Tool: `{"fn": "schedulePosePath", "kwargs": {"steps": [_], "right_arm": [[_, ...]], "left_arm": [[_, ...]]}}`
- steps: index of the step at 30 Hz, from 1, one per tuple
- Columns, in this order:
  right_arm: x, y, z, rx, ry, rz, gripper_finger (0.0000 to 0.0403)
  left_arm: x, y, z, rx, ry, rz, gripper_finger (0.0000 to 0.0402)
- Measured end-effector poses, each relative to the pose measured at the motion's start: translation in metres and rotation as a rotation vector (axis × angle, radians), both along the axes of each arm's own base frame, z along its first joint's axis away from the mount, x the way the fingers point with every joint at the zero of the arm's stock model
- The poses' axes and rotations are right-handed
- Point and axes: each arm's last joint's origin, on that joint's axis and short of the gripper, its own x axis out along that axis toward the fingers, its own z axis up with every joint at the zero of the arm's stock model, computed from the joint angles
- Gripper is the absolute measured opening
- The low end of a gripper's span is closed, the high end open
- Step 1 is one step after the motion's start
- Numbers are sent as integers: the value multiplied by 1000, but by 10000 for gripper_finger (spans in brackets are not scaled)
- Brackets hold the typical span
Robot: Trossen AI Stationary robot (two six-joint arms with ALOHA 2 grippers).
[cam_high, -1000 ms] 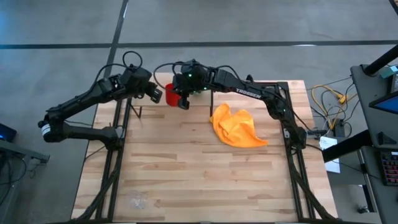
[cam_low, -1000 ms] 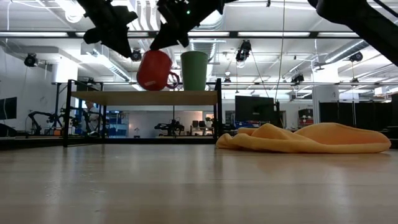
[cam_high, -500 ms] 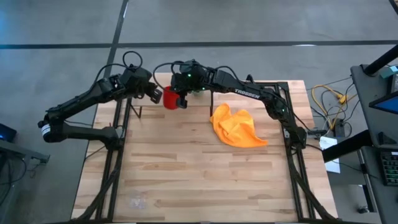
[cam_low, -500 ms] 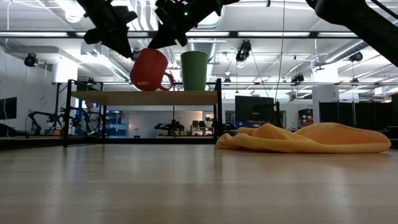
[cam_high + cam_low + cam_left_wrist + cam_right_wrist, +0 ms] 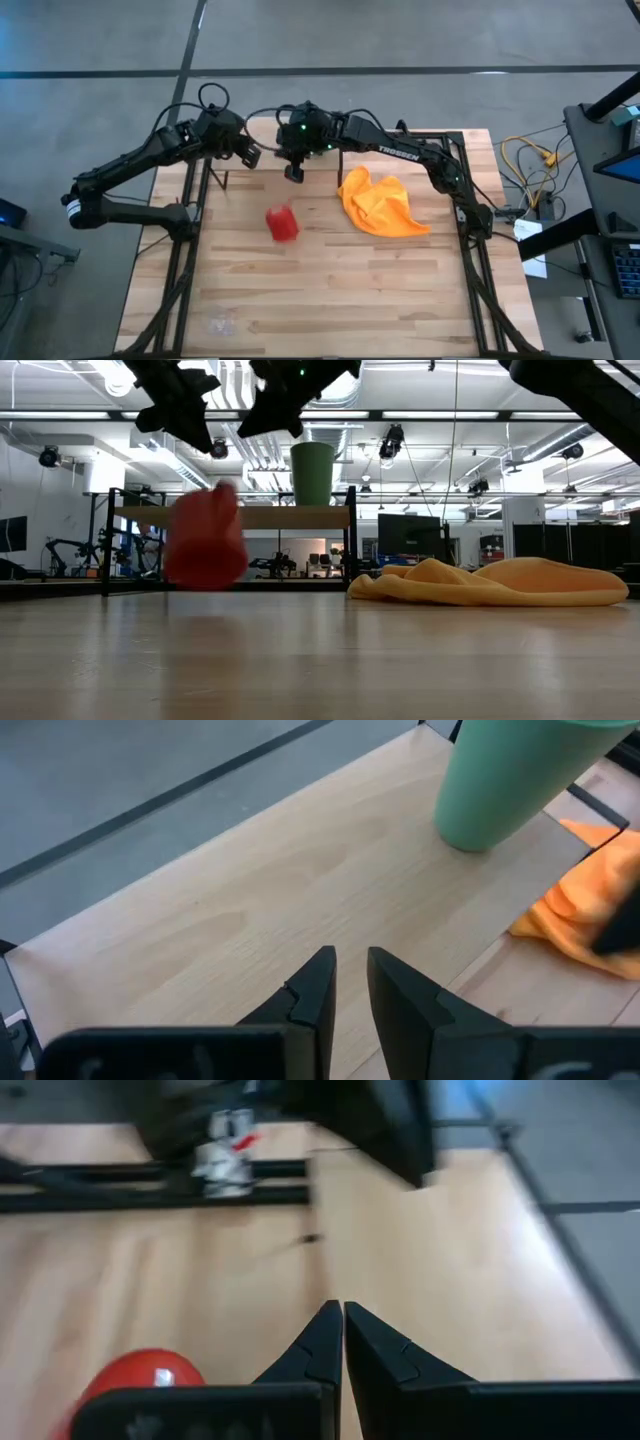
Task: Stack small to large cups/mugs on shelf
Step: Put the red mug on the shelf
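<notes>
The red mug (image 5: 282,222) is down off the shelf, over the tabletop in front of it, smeared with motion in the low view (image 5: 205,538) and the right wrist view (image 5: 140,1375). The green cup (image 5: 312,472) stands upright on the shelf board (image 5: 250,910). The clear glass cup (image 5: 222,322) sits near the table's near left corner. My right gripper (image 5: 293,172) hangs shut and empty above the shelf's front edge. My left gripper (image 5: 248,150) hovers over the shelf's left part, its fingers a narrow gap apart, holding nothing.
A crumpled orange cloth (image 5: 383,203) lies on the table right of the shelf. Thin black posts (image 5: 350,535) frame the shelf. The table's black side frames (image 5: 190,230) run along both edges. Bare planks (image 5: 330,290) stretch toward the near edge.
The red mug, held by my right gripper above the shelf's left part, swung left, then left the hold. It has dropped past the shelf's front edge toward the table's near side. My right gripper has stayed above the shelf.
</notes>
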Motion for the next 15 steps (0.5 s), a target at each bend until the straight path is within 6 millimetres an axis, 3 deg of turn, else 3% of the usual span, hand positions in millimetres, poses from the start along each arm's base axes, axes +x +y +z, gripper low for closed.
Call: {"fn": "schedulePosePath", "kwargs": {"steps": [5, 15], "right_arm": [[-6, 38, 5, 20, 71, 82, 8], [-10, 113, -19, 49, 314, 152, 8]], "left_arm": [[-2, -2, -4, -41, 32, -17, 49], [5, -20, -6, -136, 10, -159, 49]]}}
